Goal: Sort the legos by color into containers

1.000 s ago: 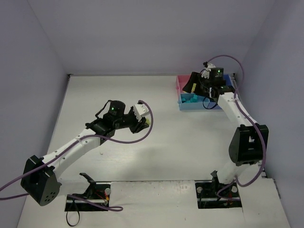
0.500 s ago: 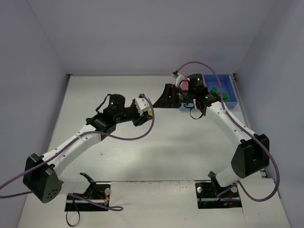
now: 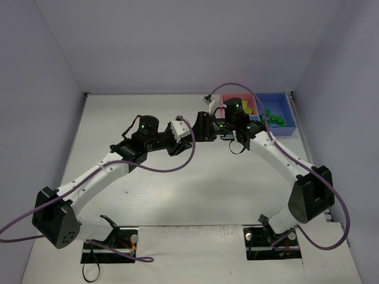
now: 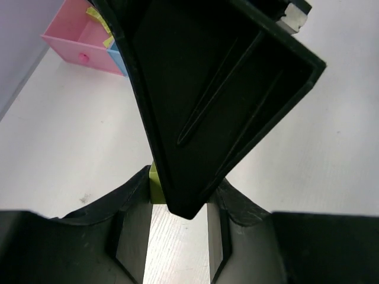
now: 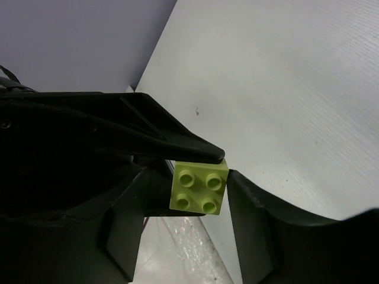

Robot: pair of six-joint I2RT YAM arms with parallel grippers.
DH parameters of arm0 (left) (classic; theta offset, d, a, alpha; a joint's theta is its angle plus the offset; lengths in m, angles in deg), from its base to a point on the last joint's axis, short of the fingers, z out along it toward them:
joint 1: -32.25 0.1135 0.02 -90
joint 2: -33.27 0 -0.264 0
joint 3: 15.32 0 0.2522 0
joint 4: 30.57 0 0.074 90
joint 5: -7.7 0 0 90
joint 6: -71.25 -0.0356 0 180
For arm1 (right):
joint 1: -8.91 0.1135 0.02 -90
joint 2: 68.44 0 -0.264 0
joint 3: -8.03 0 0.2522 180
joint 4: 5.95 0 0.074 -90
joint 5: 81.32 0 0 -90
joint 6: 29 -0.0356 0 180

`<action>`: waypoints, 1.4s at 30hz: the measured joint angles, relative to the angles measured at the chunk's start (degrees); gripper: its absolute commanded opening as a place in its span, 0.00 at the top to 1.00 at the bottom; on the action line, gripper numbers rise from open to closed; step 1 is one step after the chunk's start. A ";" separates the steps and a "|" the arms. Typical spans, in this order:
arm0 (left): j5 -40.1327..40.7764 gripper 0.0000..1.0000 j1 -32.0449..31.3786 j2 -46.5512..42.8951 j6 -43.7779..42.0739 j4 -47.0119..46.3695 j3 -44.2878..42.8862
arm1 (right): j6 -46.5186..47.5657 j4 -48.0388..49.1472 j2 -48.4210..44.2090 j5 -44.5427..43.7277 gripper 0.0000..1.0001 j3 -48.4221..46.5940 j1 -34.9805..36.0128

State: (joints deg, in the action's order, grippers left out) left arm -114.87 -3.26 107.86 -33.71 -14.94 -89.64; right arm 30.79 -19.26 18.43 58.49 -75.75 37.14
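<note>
Near the pink tray (image 4: 71, 44) my left claw (image 3: 185, 141) clutched the yellow-green lego (image 5: 199, 187), my right claw (image 5: 192, 184) straddling it, grip unclear.

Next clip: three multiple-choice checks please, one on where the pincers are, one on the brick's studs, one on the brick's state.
1. Where do the left pincer and right pincer meet?
A. Over the middle of the table, left of the trays
B. Above the dark blue tray
C. By the arm bases

2. How many studs show on the yellow-green brick?
A. Two
B. Four
C. Eight

3. The brick is:
A. lying flat on the tabletop
B. in the pink tray
C. held in the air between pincers

Answers: 1 A, the top view shows them tip to tip there. 2 B, the right wrist view shows a two-by-two face. 3 C, fingers flank it and the table lies far behind.
</note>
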 measured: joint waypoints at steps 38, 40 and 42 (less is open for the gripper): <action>37.03 0.19 1.09 -20.83 34.45 16.55 10.93 | 16.85 -3.76 35.95 -45.62 0.19 -32.15 -20.92; 38.58 0.16 1.11 -21.81 35.56 18.01 10.93 | 16.96 -4.15 35.85 -45.70 0.10 -32.15 -20.92; 39.89 0.16 1.20 -22.34 36.46 19.63 10.78 | 16.94 -4.07 34.34 -45.83 0.00 -31.19 -20.92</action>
State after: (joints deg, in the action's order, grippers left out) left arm -74.98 -2.06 85.52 2.74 4.68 -78.86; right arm 47.73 -23.32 52.77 12.65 -106.94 16.23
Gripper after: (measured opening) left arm 0.835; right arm 0.912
